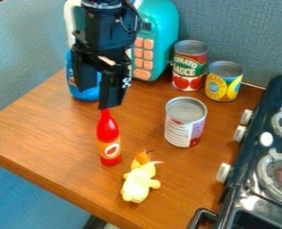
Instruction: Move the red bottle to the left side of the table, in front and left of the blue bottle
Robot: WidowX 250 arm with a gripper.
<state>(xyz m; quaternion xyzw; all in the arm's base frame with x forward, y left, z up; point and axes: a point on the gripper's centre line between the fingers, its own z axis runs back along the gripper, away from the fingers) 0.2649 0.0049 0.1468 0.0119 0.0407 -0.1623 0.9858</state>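
Saw the black gripper (97, 97) hanging over the back left part of the wooden surface (41, 129), fingers (112, 91) apart. Found the red bottle (109, 136) upright just below the tips, with a wide stretch of wood between it and the surface's left edge. Could not tell whether there was contact at the cap. Noted a blue container (83, 95) behind the gripper, near the back left edge, and beside it a teal box (165, 44) with orange buttons.

Made out a red can (189, 71) and a yellow can (224, 85) side by side along the grey wall (232, 31), both upright. Saw a white-labelled can (181, 127) standing to the right of the bottle, with a gap on either side, one toward the bottle, one toward the stove (247, 197). Spotted a yellow plush toy (138, 183) lying near the front edge, well apart from the stove's white knobs (223, 172).
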